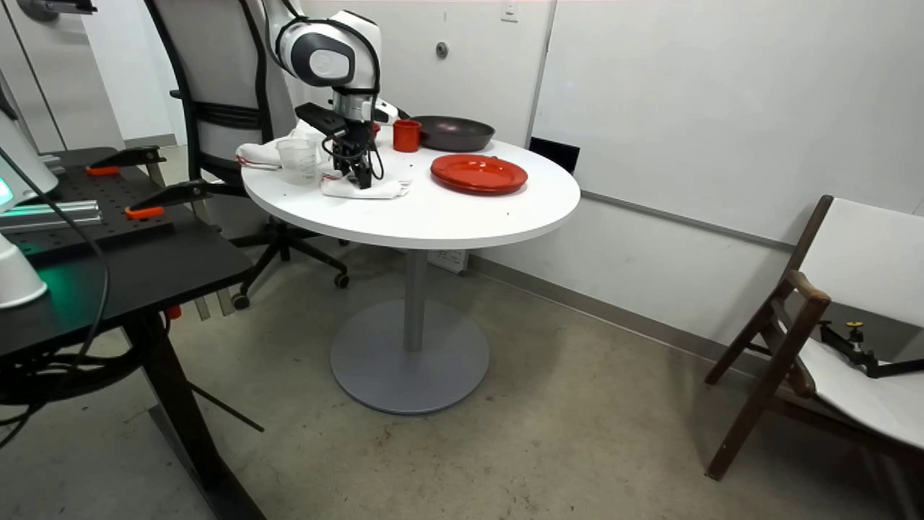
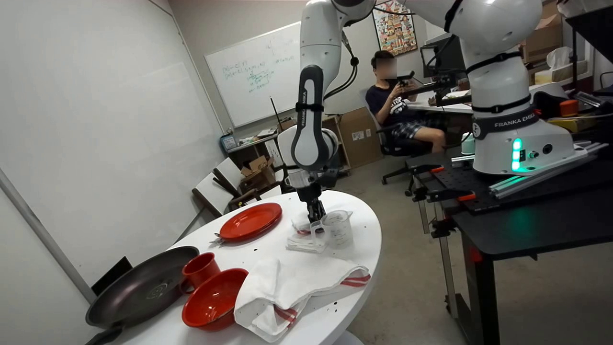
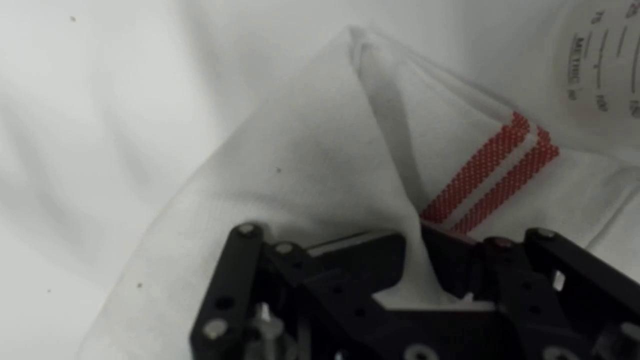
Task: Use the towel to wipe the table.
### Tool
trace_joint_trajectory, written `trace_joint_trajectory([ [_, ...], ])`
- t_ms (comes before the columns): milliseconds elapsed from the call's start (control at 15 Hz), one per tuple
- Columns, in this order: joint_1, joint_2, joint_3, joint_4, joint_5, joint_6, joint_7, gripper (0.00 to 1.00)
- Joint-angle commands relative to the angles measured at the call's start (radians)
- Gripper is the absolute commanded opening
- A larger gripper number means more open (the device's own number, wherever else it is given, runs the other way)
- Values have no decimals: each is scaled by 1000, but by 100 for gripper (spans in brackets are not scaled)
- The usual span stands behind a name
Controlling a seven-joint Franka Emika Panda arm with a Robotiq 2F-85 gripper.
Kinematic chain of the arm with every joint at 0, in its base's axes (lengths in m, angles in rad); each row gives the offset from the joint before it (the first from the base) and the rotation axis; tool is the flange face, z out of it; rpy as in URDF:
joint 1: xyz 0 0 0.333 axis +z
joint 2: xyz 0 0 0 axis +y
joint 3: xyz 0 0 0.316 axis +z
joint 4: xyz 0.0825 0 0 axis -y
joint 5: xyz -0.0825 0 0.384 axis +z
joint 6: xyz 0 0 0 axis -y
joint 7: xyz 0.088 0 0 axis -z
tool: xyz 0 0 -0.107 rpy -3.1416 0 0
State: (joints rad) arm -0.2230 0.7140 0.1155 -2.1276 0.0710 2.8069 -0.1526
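Observation:
The towel (image 1: 386, 190) is a small white rumpled cloth with red stripes, lying on the round white table (image 1: 404, 225). It also shows in an exterior view (image 2: 302, 243), partly behind the measuring cup, and fills much of the wrist view (image 3: 320, 145). My gripper (image 1: 362, 180) points down at the towel, low over the tabletop. In the wrist view, the gripper (image 3: 414, 242) has its fingertips close together with a raised fold of the towel pinched between them. The rest of the towel spreads on the table. A few dark specks lie on the towel and table.
A clear measuring cup (image 2: 338, 230) stands right beside the gripper and towel. Red plates (image 1: 480, 173) lie on the table's other side. A bunched white cloth (image 2: 306, 282), red bowl (image 2: 215, 298), red mug (image 2: 201, 269) and dark pan (image 2: 143, 290) stand further along.

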Motion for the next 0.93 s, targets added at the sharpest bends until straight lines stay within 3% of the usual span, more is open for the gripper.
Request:
trace_joint_trajectory([
  [0,5,-28,11,-34,26,-21,3,0],
  [867,-21,24,82,55,31,8,-61,0],
])
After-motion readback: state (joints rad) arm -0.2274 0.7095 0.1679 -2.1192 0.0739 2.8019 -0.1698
